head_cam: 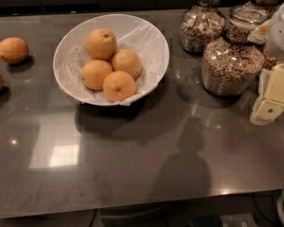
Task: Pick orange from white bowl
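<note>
The orange (pixel 102 44) with the dark stem dot lies at the back of the white bowl (pixel 154 39), touching two of the three other oranges (pixel 119 85) packed in with it. The hand (pixel 272 96) hangs at the right edge of the table (pixel 132 174), just beside a glass jar (pixel 232 63) and well apart from the bowl; it is released, not clenched. Reaching across could clip that jar, and a grip that is off-centre might roll the round fruit aside, snag the paper lining or tip the bowl.

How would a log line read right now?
gripper: right edge, by jar | orange: in white bowl, ungrasped
</note>
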Motion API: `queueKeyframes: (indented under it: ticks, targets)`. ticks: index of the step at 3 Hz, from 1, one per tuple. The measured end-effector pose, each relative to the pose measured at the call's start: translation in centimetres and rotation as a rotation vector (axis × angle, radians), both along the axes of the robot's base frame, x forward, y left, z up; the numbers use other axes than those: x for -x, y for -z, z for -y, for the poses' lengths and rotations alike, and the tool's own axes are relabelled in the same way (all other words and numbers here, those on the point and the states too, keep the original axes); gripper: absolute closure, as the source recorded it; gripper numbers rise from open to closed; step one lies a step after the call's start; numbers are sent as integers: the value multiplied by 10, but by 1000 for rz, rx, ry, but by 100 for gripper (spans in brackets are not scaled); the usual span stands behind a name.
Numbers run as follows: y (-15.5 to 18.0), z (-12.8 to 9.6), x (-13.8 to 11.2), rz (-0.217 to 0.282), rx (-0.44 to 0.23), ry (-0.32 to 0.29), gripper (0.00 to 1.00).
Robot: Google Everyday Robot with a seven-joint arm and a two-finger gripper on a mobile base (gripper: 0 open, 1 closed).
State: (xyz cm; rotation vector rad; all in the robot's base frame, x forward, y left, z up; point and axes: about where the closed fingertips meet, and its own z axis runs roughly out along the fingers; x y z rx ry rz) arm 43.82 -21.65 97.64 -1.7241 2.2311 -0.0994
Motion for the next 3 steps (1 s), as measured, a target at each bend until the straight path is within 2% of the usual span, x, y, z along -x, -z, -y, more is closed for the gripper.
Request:
queueKeyframes:
  ticks: [1, 2, 3]
  targets:
    - [0, 0, 0, 0, 0, -1, 0]
    - [13, -34, -24, 2, -33, -56, 0]
    - [10, -81, -43, 41, -77, -163, 0]
